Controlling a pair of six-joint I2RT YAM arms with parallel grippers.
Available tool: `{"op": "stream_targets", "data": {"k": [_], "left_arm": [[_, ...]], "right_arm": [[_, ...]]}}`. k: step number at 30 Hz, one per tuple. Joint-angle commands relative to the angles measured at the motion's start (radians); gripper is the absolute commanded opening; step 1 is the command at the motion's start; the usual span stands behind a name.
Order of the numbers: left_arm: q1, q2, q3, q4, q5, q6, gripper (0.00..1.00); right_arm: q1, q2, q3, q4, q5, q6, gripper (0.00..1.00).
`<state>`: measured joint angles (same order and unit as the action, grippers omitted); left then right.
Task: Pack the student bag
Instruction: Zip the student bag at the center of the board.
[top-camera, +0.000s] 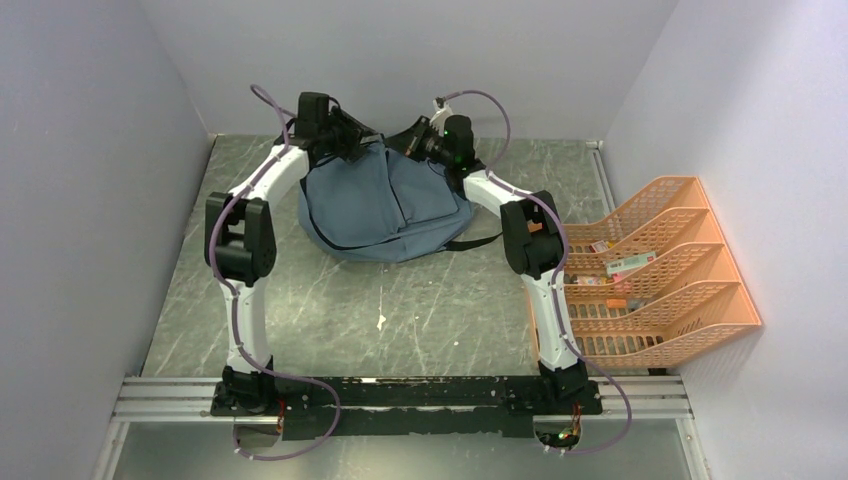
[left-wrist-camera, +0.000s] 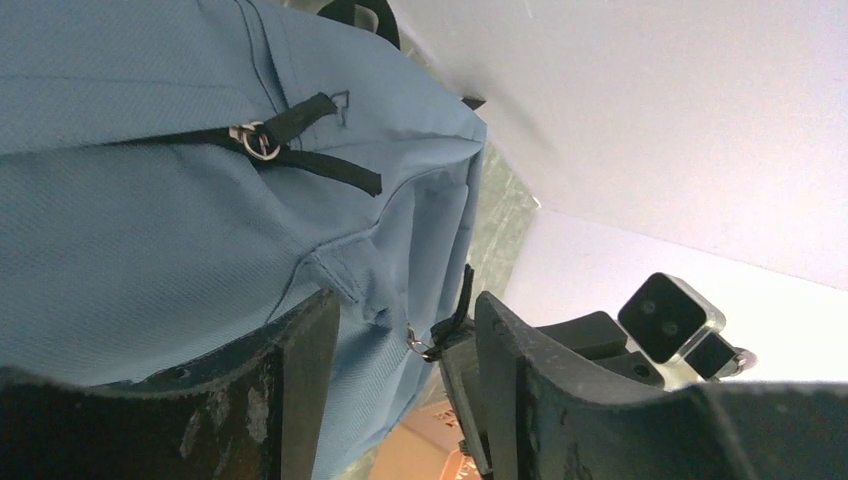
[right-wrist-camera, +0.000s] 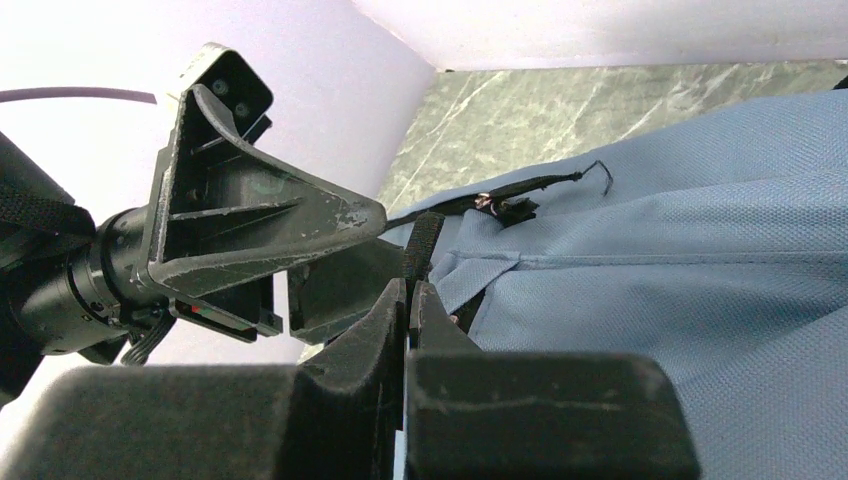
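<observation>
While the right gripper (right-wrist-camera: 408, 292) is clamped tight on a black zipper pull (left-wrist-camera: 460, 305), we judge that the step in hand is unzipping the student bag (top-camera: 385, 205), before anything goes in. The bag sits with its far end held up, well apart from the orange tray rack (top-camera: 690, 215), on the rack's left. Both tools meet at the bag's far end. The right one is on the side nearer the rack, and the left gripper (left-wrist-camera: 408, 300) is just beside it on the side away from the rack. The left jaws stand apart, straddling a fold of blue fabric at the bag's corner without pinching it. Next, we think, those jaws should close on the fabric to anchor it, so the right can draw the pull along the zip without dragging the whole soft bag. A few small items (top-camera: 628, 265) lie in the rack.
</observation>
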<state>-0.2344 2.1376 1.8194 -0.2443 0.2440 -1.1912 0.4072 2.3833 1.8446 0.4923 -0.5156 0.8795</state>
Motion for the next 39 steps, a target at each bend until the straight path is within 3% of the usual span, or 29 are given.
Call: {"op": "stream_targets", "data": {"k": [1, 14, 23, 34, 39], "left_arm": [[-0.018, 0.011, 0.016, 0.011, 0.044, -0.048, 0.57], [-0.037, 0.089, 0.011, 0.078, 0.112, -0.095, 0.55], [-0.034, 0.14, 0.004, 0.131, 0.158, -0.124, 0.41], [-0.017, 0.147, 0.0, 0.158, 0.175, -0.109, 0.48], [-0.014, 0.149, -0.017, 0.18, 0.201, -0.098, 0.37]], "right_arm": [[-0.013, -0.024, -0.013, 0.1, -0.024, 0.01, 0.0], [-0.013, -0.029, -0.035, 0.127, -0.051, 0.005, 0.0], [-0.013, -0.035, -0.063, 0.136, -0.073, 0.001, 0.0], [-0.012, -0.04, -0.088, 0.159, -0.083, -0.003, 0.0], [-0.013, -0.042, -0.096, 0.183, -0.095, -0.012, 0.0]]}}
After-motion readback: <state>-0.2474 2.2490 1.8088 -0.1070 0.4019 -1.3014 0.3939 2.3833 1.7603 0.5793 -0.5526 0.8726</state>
